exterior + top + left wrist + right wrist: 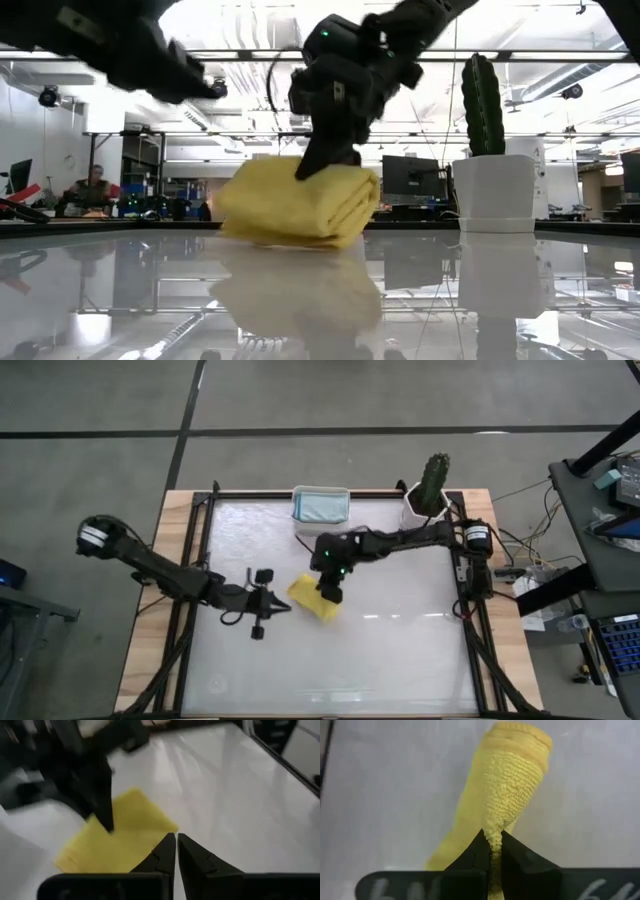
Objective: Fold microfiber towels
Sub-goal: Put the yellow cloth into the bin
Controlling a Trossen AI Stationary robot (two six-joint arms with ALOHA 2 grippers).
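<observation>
I've got the right gripper (329,592) pinched shut on the folded yellow towel (313,600), mid-table — looks like the fold is done. Next I'd carry it to the white tub (321,506) at twelve o'clock. Left gripper (277,603) sits closed at nine o'clock; cactus pot (424,506) flanks the tub.

The right arm reaches across from the far right corner, its end effector (330,592) pinched closed near centre; the left arm angles in, its end effector (283,605) closed alongside.
</observation>
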